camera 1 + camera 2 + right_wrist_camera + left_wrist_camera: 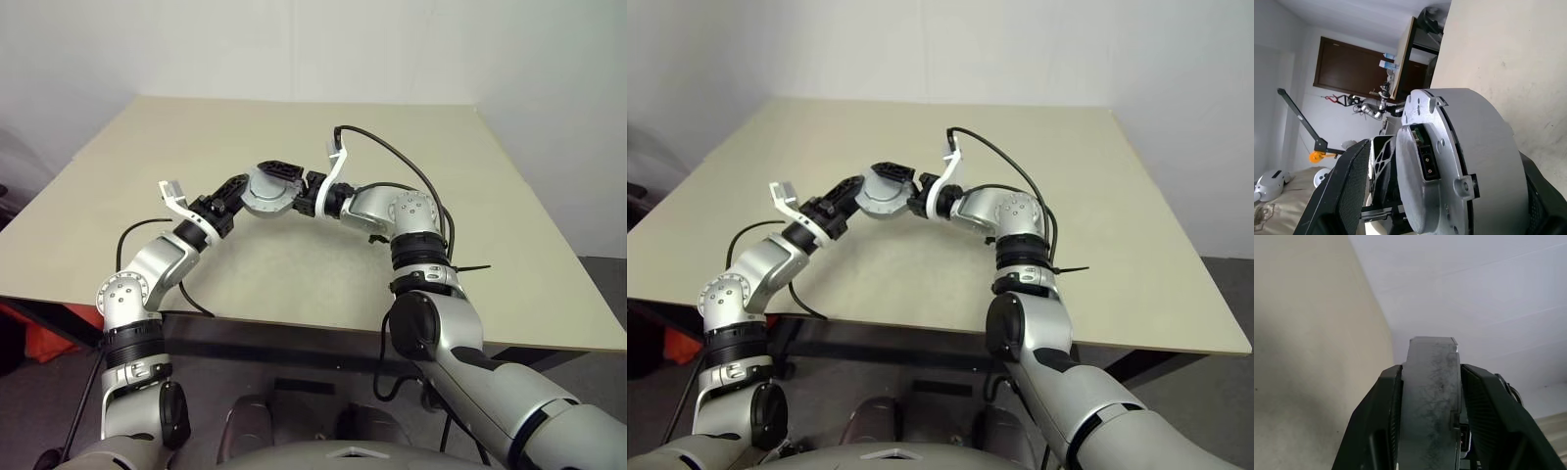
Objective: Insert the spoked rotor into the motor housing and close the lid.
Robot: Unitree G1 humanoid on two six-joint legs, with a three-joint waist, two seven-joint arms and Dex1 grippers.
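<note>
The motor housing [265, 193], a thick round grey drum, hangs above the table between both grippers. A flat grey plate with a lugged edge and a connector socket, the lid [1425, 186], lies flush on one face of it. The spoked rotor is hidden. My left gripper [245, 191] comes in from the left and is shut on the drum; its fingers [1376, 421] press both flat sides. From the right, my right gripper [290, 190] straddles the housing [1484, 147] with its jaws wide. One of its fingers [1347, 191] stands clear of the lid face.
The beige table [490, 245] stretches under and beyond the arms. A black cable [392, 157] loops over my right wrist and another [137, 230] curls beside my left forearm. The table's front edge runs just below the elbows.
</note>
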